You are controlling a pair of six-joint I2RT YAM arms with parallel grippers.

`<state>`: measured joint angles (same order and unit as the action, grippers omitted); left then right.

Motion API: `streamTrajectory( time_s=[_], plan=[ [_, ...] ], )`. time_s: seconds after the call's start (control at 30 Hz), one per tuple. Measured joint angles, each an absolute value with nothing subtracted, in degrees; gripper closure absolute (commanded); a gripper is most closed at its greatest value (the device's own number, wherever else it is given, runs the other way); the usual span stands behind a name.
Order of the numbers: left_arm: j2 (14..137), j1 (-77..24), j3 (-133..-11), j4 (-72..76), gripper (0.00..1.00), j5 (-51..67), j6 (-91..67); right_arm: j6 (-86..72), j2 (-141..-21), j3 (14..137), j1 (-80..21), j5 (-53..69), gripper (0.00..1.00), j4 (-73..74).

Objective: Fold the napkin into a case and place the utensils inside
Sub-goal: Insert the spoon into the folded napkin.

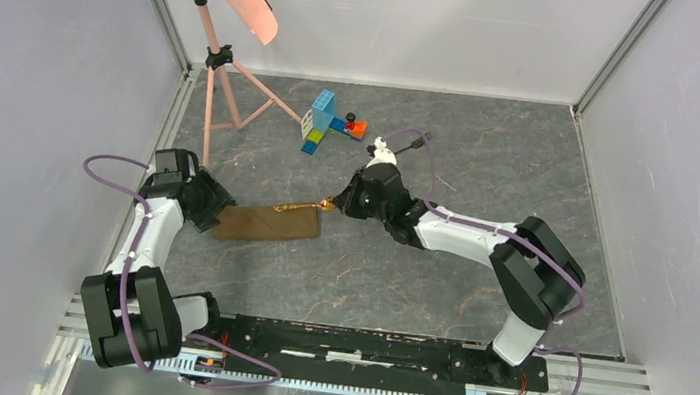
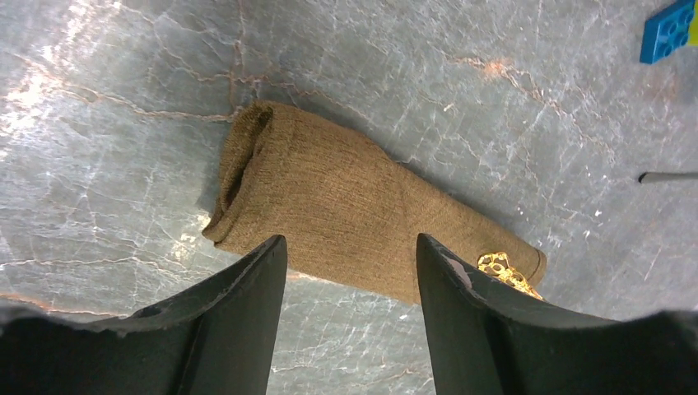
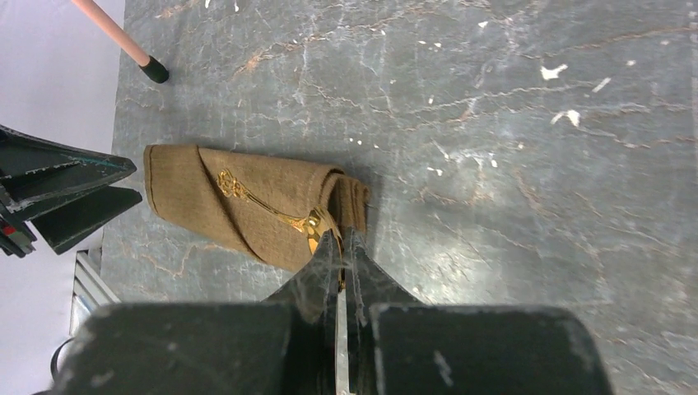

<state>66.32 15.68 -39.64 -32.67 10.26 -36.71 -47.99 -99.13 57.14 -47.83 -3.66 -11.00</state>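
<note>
The brown napkin [image 1: 267, 224] lies folded into a flat roll left of centre; it also shows in the left wrist view [image 2: 329, 197] and the right wrist view [image 3: 247, 206]. The gold spoon [image 1: 302, 209] lies along its top, ornate handle end toward the left [image 3: 230, 184] [image 2: 502, 268]. My right gripper [image 1: 333, 204] [image 3: 342, 240] is shut on the spoon's bowl end at the napkin's right end. My left gripper [image 1: 214, 207] [image 2: 350, 255] is open and empty, just off the napkin's left end. A thin dark fork [image 1: 417, 143] lies behind the right arm.
Colourful toy blocks [image 1: 330, 123] stand at the back centre; a blue one shows in the left wrist view [image 2: 668, 31]. A pink tripod stand [image 1: 224, 81] stands at the back left, one foot near the napkin [image 3: 152, 70]. Walls close in both sides.
</note>
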Motion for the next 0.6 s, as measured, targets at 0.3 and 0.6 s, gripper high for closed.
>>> streamTrajectory(
  time_s=[0.3,0.6],
  plan=[
    [67.4,15.7,-38.4,-31.9,0.34,5.4,-39.4,-49.3,-105.5,65.2,-51.9,-7.4,1.0,-8.8],
    [68.0,15.8,-36.0,-30.6,0.32,4.4,-40.9,-49.7,-109.6,68.1,-54.3,-9.3,1.0,-7.6]
  ],
)
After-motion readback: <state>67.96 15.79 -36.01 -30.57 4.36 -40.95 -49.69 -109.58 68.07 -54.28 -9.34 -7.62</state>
